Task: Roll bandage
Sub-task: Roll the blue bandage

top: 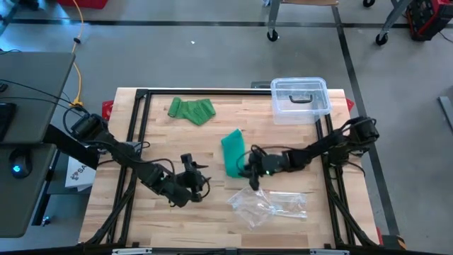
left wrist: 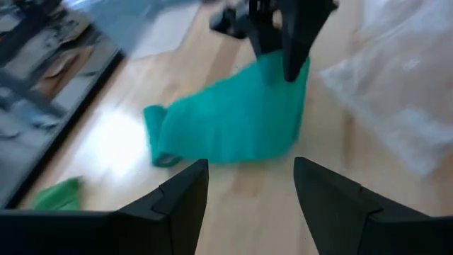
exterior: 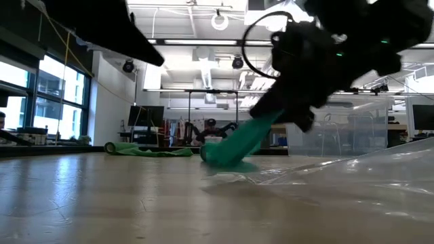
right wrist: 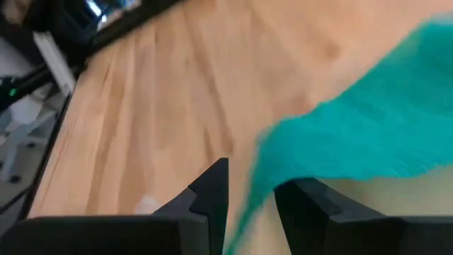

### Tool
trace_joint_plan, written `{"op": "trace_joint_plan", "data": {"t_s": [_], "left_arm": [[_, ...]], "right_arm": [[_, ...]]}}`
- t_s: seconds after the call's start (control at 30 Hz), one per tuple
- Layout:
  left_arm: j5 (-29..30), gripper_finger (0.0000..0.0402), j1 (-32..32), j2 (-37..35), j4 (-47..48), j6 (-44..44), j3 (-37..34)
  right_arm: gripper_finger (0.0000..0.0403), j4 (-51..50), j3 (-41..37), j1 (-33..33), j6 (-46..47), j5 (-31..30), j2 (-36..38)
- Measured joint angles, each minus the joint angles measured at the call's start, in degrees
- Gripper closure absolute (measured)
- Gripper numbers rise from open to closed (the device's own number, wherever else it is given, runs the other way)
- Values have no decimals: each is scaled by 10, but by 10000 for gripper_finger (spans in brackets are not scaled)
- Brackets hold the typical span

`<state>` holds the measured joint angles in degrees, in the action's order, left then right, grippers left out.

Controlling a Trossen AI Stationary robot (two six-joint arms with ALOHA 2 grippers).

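Observation:
A teal bandage (top: 232, 150) lies mid-table as a loose strip. Its far end (exterior: 218, 156) rests on the wood and its near end is raised. My right gripper (top: 249, 170) is shut on that raised end; the strip passes between its fingers in the right wrist view (right wrist: 251, 195). My left gripper (top: 204, 177) stands open just to the strip's left. In its wrist view (left wrist: 251, 191) it points at the bandage (left wrist: 226, 120) and touches nothing. A second, green bandage (top: 191, 110) lies crumpled at the far left. My right gripper pinches the teal bandage's near end (right wrist: 263, 180) between its two fingers. It comes slanting down from the table's right. That end is lifted clear, and the strip slopes down from the fingers (left wrist: 297, 42) to its other end on the table.
A crumpled clear plastic bag (top: 269, 205) lies close in front of my right gripper, toward the near edge. A clear lidded box (top: 301, 99) stands at the far right. Black frame rails (top: 134, 127) run along the table's sides.

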<state>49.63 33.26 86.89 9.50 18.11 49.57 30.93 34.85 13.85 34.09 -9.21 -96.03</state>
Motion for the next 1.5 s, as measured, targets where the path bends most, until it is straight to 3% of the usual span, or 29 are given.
{"op": "trace_joint_plan", "data": {"t_s": [0.17, 0.27, 0.53, 0.63, 0.77, 0.97, 1.2, 1.37, 1.5], "left_arm": [[-37, 197, -40, 0, -118, -52, -31], [-73, 197, -88, 0, -142, -53, -38], [-223, 197, -252, 0, -150, -63, -38], [-305, 197, -313, 0, -157, -65, -38], [-366, 197, -365, 0, -158, -83, -38], [-439, 197, -403, 21, -160, -79, -38], [-545, 197, -415, 73, -174, -82, -38], [-581, 197, -390, 115, -241, -84, -38], [-581, 197, -378, 154, -296, -83, -37]], "right_arm": [[295, -27, -20, 28, 69, 10, 0], [274, -55, -18, 19, 71, 53, 0], [193, -130, -15, -74, 16, 337, 65], [191, -188, -15, -119, -79, 386, 110], [190, -206, -15, -190, -216, 377, 146], [190, -225, 46, -288, -400, 259, 120], [190, -334, 184, -362, -627, 289, -9], [191, -430, 288, -378, -677, 313, -118], [201, -488, 335, -383, -701, 361, -164]]}}
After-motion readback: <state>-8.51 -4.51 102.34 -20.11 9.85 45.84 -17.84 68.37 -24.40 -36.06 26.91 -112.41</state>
